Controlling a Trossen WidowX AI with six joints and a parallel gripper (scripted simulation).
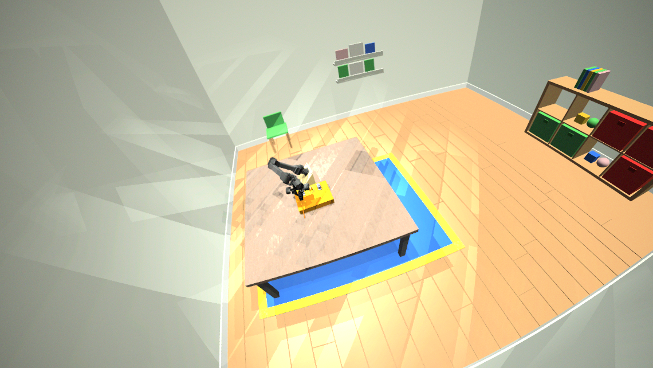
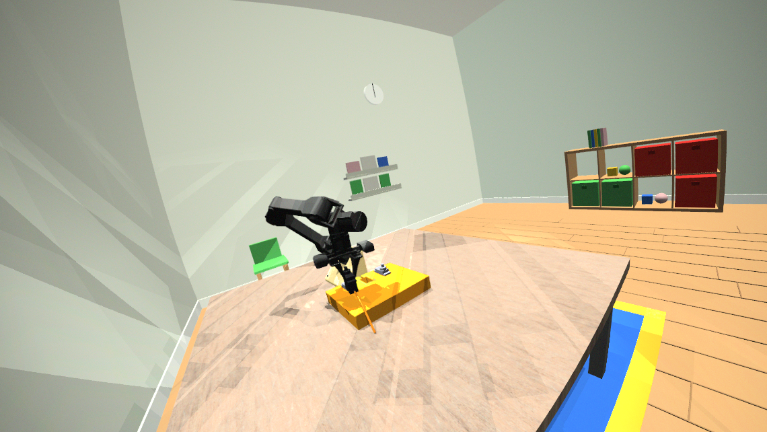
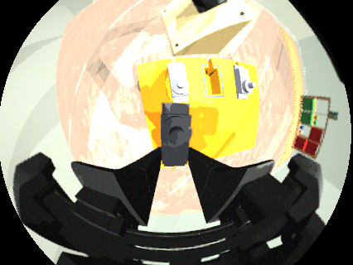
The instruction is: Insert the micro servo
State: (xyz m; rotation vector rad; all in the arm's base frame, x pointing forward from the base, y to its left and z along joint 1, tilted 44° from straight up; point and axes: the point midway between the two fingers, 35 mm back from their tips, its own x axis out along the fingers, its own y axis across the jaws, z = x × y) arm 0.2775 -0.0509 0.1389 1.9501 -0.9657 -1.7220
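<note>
The loose servo [image 3: 176, 138] [image 2: 350, 283] is a dark grey block held between the fingertips of my gripper [image 3: 175, 154] [image 1: 301, 194], which is shut on it. Its round boss faces the wrist camera. Its orange cable [image 2: 366, 313] hangs toward the table beyond the deck's near corner. The servo is over the near left part of the yellow deck [image 3: 242, 128] [image 2: 402, 284] [image 1: 323, 198]; the exact gap below is hard to tell. The marked pocket [image 3: 215, 84] is an empty orange recess outlined in grey, with a side notch at its far end, farther back and right of the servo.
Two pale fitted servos flank the pocket: the left servo [image 3: 176, 76] and the right servo [image 3: 241, 84] [image 2: 382, 270]. A tilted cream panel [image 3: 186, 26] stands behind the deck. The deck rests on a wooden table [image 1: 347, 223] [image 2: 472, 321].
</note>
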